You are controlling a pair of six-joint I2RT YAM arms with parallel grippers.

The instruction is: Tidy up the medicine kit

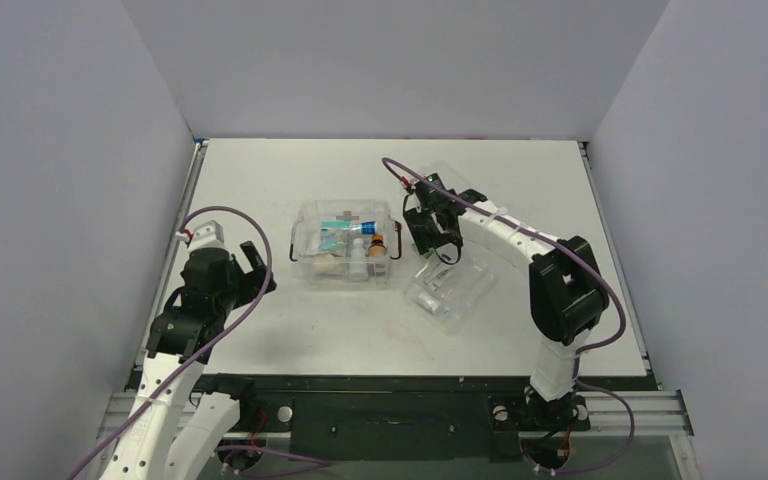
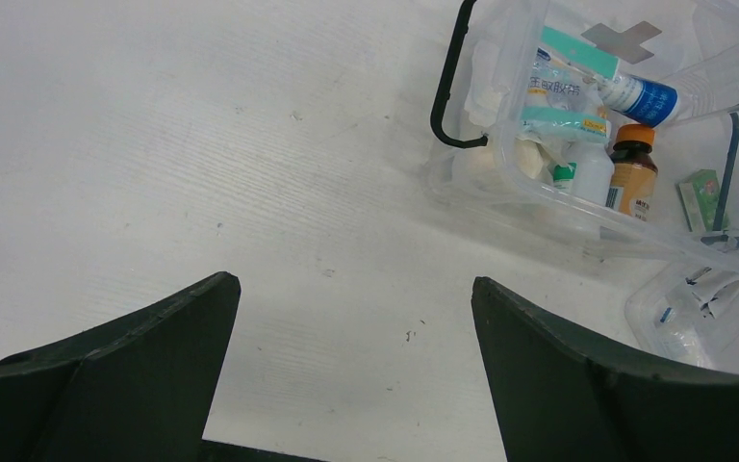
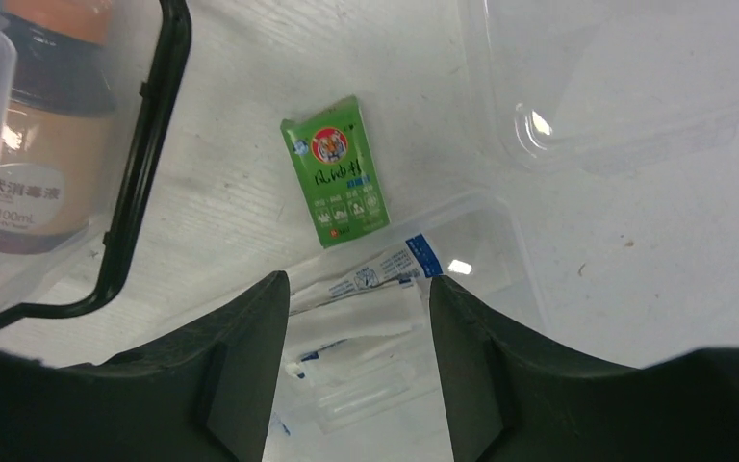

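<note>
Top external view: the medicine kit [image 1: 310, 212] sits open near the middle of the tabletop [image 1: 260, 170], a shade toward the left edge, with bottles and packets inside.
Right gripper [image 3: 356, 287]: hovering just right of the kit, jaws part open, nothing between them.
Green sachet [image 3: 337, 183]: flat on the table between the kit's black clip [image 3: 140, 173] and the shallow tray [image 3: 518, 236], just ahead of the fingertips.
Step in hand: by the look of it, lining up on that loose sachet to move it into the kit.
Next move: calls for a drop to table level and a careful pinch on a thin, flat packet, with the tray rim crowding one finger.
Right arm [image 1: 520, 240]: reaching in from the near right corner, elbow high, wrist tipped down.
Left arm [image 1: 185, 320]: folded by the left edge.
Left gripper [image 2: 356, 289]: spread open and empty over bare table, well apart from the kit.
</note>
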